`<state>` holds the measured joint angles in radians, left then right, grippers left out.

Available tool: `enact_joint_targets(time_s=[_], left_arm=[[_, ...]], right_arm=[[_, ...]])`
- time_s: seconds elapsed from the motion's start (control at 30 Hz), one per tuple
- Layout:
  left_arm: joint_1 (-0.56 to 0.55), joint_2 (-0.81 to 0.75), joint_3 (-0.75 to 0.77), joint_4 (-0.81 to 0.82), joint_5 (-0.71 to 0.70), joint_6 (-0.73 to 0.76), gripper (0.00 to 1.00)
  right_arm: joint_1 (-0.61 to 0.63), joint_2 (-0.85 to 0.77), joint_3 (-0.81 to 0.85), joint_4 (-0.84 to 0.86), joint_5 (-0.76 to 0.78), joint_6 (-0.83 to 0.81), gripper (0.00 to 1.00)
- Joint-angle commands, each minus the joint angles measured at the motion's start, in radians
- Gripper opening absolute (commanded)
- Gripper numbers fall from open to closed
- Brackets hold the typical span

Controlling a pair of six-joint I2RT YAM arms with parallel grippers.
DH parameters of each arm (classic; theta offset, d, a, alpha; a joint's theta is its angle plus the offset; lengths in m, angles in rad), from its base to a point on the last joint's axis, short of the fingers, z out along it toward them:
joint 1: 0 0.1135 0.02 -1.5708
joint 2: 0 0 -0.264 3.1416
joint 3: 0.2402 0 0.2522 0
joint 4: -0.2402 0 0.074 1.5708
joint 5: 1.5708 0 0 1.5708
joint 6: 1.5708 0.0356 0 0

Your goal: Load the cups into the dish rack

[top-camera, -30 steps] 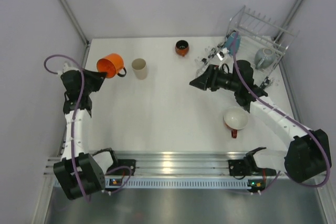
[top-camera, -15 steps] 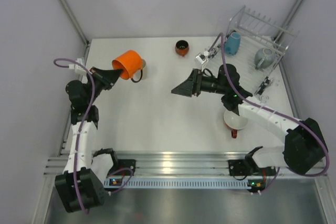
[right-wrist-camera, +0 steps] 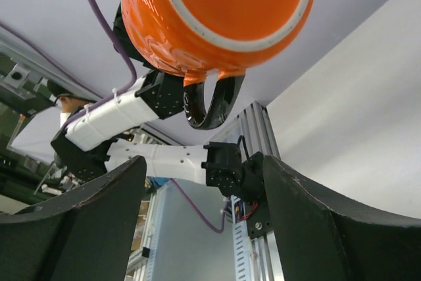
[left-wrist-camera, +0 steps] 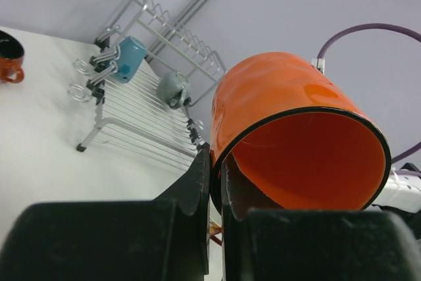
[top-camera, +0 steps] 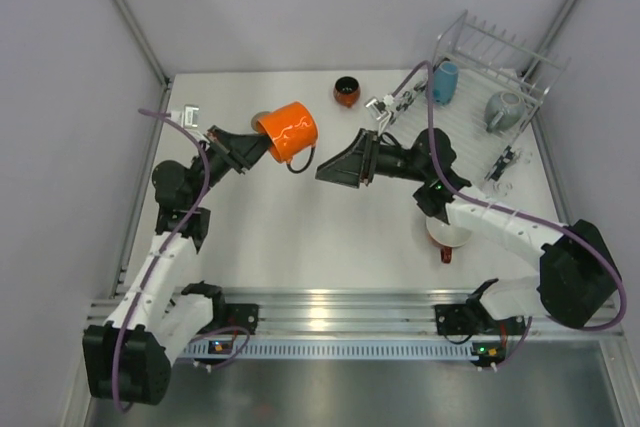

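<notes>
My left gripper (top-camera: pixel 260 144) (left-wrist-camera: pixel 216 174) is shut on the rim of the orange mug (top-camera: pixel 293 130) (left-wrist-camera: pixel 289 116), holding it in the air over the table's middle-left, one finger inside and one outside. My right gripper (top-camera: pixel 325 169) (right-wrist-camera: pixel 204 162) stands open just right of the mug, facing it, with nothing between its fingers; the orange mug's (right-wrist-camera: pixel 217 11) base and black handle hang above them. In the dish rack (top-camera: pixel 500 52) (left-wrist-camera: pixel 164 37) lie a light blue cup (top-camera: pixel 444 82) (left-wrist-camera: pixel 128 57) and a grey mug (top-camera: pixel 503 110) (left-wrist-camera: pixel 172 87).
A dark-and-orange cup (top-camera: pixel 346 91) (left-wrist-camera: pixel 8 57) stands at the back middle. A red mug with a white inside (top-camera: pixel 447 232) sits under my right forearm. The beige tumbler (top-camera: pixel 260 119) peeks out behind the orange mug. Frame posts stand at both back corners.
My left arm has carried the orange mug rightward, off the back left and toward the middle. My right gripper has left the rack, swung left toward the mug and opened wider.
</notes>
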<state>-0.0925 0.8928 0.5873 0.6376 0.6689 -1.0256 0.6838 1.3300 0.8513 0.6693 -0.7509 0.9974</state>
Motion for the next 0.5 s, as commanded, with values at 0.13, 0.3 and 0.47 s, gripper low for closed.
enact_joint_targets(time_s=[0.13, 0.3, 0.47], left_arm=[[-0.072, 0.003, -0.009, 0.26, -0.041, -0.08, 0.0], [-0.124, 0.006, -0.037, 0.309, -0.072, -0.103, 0.0], [-0.162, 0.009, -0.049, 0.309, -0.095, -0.091, 0.0]], right_arm=[[0.045, 0.026, -0.017, 0.275, -0.002, 0.085, 0.71], [0.054, 0.041, -0.028, 0.329, 0.01, 0.116, 0.69], [0.065, 0.06, -0.02, 0.343, 0.015, 0.122, 0.65]])
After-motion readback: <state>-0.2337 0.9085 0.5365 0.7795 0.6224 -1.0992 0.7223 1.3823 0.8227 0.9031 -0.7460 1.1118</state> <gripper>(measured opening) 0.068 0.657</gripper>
